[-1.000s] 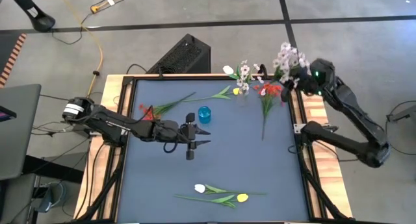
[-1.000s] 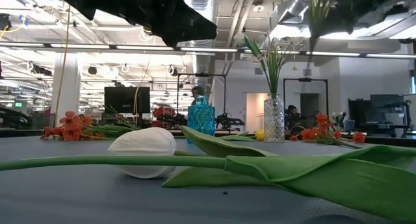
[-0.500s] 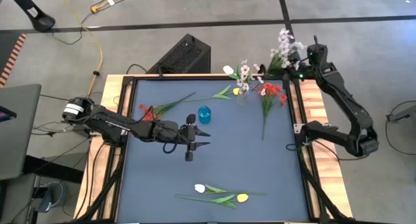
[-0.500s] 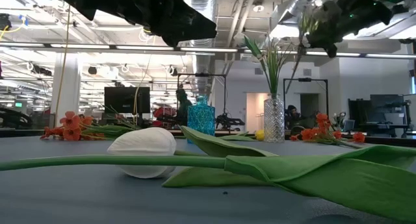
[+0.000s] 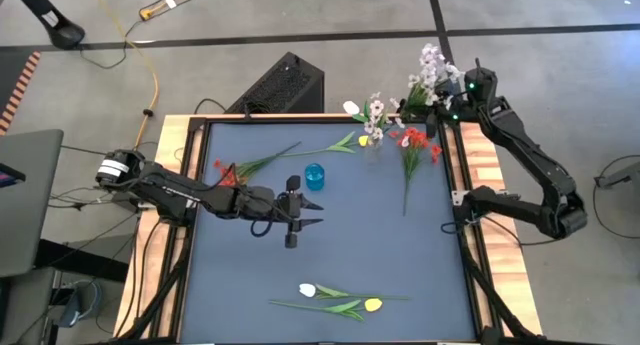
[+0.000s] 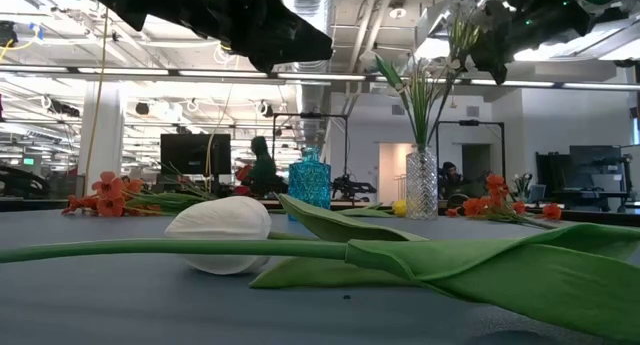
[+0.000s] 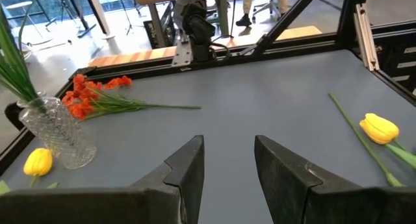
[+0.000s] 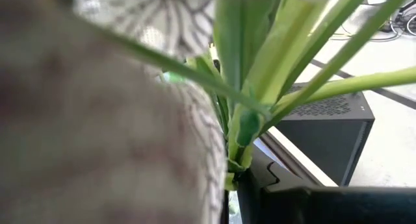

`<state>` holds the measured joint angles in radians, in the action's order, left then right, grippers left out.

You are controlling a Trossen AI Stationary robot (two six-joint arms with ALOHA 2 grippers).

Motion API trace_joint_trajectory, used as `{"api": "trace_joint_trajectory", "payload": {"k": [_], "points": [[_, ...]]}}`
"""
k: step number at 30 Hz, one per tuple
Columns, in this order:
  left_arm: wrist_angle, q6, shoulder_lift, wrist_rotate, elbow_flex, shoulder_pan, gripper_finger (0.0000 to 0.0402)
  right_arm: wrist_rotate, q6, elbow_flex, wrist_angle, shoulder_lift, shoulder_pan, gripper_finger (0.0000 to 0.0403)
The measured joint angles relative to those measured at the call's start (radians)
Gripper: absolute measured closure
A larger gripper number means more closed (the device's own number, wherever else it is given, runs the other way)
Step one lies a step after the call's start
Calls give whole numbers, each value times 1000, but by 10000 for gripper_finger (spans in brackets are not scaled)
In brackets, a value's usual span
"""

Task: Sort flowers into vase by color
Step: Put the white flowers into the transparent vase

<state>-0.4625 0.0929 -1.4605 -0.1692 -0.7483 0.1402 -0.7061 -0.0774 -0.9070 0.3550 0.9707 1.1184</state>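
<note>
1 clear vase point(image 6: 421, 185) holds blossom sprays point(image 5: 375, 111); blue vase point(image 5: 315, 176) apart.

- My table point(image 5: 330, 255) has a dark blue-grey top, edged by black rails and light wooden side boards point(image 5: 146, 255).
- Around it I see a grey concrete floor point(image 5: 300, 15) crossed by dark seams, with a yellow cable point(image 5: 152, 80) trailing over it.
- A black box with a vented face point(image 5: 283, 85) stands just behind the table.
- A laptop point(image 5: 28, 200) sits off to one side.
- Beyond me: white columns point(image 6: 102, 125), ceiling strip lights point(image 6: 150, 73), monitors point(image 6: 195, 153) (and a person point(image 6: 262, 167) at a desk).
</note>
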Motion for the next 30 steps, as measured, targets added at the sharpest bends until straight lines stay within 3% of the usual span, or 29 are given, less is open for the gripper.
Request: {"api": "trace_joint_trajectory", "payload": {"k": [13,30], "points": [[1,-1,0,0,0,0,276,2,18,0,2,0,-16,371],[1,-3,0,1,0,0,276,138,28,0,15,0,-98,371]]}}
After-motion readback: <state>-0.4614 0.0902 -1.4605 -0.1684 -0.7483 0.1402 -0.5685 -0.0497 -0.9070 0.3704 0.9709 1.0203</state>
